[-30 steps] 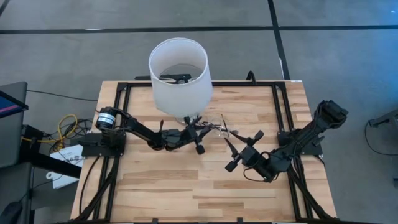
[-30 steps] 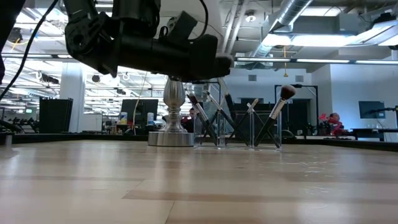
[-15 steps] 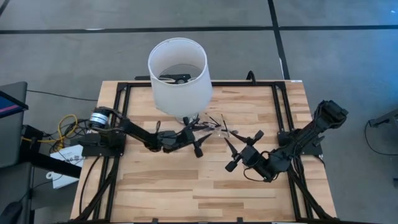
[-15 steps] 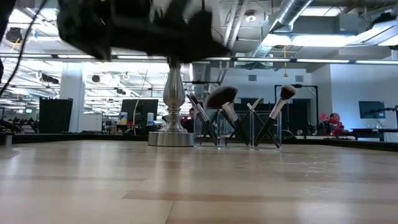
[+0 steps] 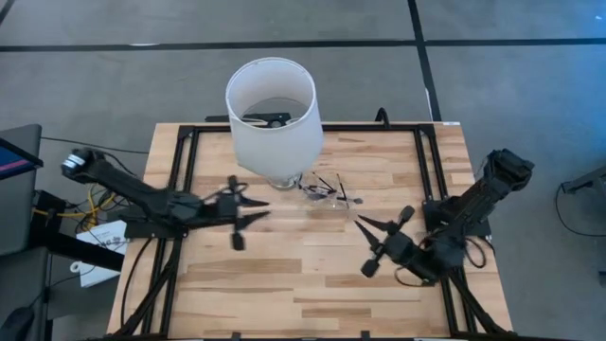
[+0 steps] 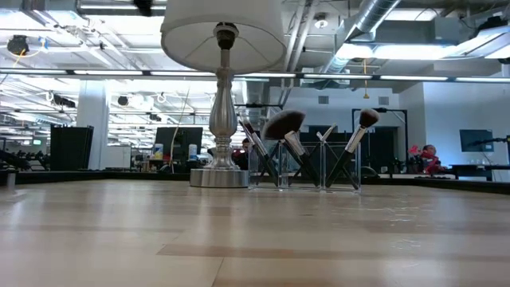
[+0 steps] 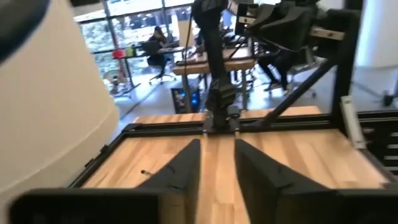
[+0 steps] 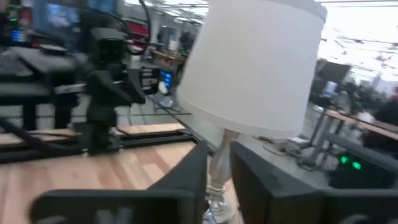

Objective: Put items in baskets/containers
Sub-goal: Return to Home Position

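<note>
— Since half a second ago, what differs from above?
— Mostly the left gripper (image 5: 261, 210). It has swung away from the clear plastic brush organizer (image 5: 322, 193) and hangs over the left part of the pale wooden table (image 5: 312, 284), its arm stretched back beyond the black frame rail (image 5: 177, 152). The right gripper (image 5: 361, 221) has slid a little toward the near right corner.
— And the thin black-handled makeup brushes (image 5: 327, 187)?
— Unmoved, bunched in the organizer just beside the white-shaded lamp (image 5: 272, 114).
— At table height?
— The dark arm that blocked the top is gone, so the shade and silvery stem show whole. The brushes lean handle-down in the organizer's compartments, right of the lamp's base, one spreading a wide fan head. Neither gripper shows there.
— The left wrist camera?
— Its two dark fingers sit almost together, a sliver of wood between them, nothing gripped. They aim level across the boards at the right arm's base on the far rail.
— The right wrist?
— The same: fingers close, nothing held, aimed at the lamp stem, the left arm beyond.
— Room to move?
— Bare boards fill the near half of the table, between both grippers.
</note>
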Available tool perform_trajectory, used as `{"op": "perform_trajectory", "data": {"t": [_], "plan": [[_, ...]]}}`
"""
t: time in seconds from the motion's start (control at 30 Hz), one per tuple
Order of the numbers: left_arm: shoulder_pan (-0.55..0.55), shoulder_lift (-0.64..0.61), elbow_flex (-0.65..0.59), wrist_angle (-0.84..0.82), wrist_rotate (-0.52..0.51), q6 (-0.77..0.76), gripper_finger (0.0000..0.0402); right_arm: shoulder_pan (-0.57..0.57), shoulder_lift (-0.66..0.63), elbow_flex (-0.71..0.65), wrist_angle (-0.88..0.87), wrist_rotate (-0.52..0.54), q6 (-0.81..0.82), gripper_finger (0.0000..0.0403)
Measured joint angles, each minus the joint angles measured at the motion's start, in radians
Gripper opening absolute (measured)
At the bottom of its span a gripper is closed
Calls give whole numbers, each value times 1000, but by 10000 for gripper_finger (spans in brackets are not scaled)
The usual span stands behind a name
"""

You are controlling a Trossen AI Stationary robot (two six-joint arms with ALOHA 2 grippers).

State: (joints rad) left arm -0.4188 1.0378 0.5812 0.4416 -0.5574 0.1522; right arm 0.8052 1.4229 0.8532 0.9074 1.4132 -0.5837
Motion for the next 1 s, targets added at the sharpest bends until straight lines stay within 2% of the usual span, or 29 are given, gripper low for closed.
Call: {"op": "perform_trajectory", "data": {"t": [0.1, 0.17, 0.33, 0.43, 0.5, 0.63, 0.77, 0.9, 0.93, 1.0], "plan": [[-28, -159, -93, -28, 0, -3, 46, 53, -28, -5, -16, 7, -69, 15], [-35, -266, -153, -29, -1, -4, 13, 79, -51, -19, -17, 8, -119, 9], [-28, -517, -287, -25, -55, -3, 5, 88, -142, -94, -17, 2, -116, 3], [-15, -623, -358, -22, -48, -2, 4, 68, -234, -171, -17, -46, -20, 2], [-1, -659, -398, -21, -19, -7, 4, 36, -307, -241, -56, -204, 71, 1], [52, -663, -467, -22, -7, -62, 4, -119, -435, -347, -244, -637, 317, 0], [157, -621, -515, -27, 79, -114, 4, -322, -495, -391, -381, -779, 496, 0], [280, -613, -517, -7, 139, -147, 4, -477, -547, -393, -573, -1063, 531, 0], [307, -620, -517, -8, 141, -149, 4, -497, -558, -393, -604, -1104, 539, 0], [352, -639, -517, -8, 144, -143, 4, -521, -587, -393, -659, -1102, 547, 0]]}}
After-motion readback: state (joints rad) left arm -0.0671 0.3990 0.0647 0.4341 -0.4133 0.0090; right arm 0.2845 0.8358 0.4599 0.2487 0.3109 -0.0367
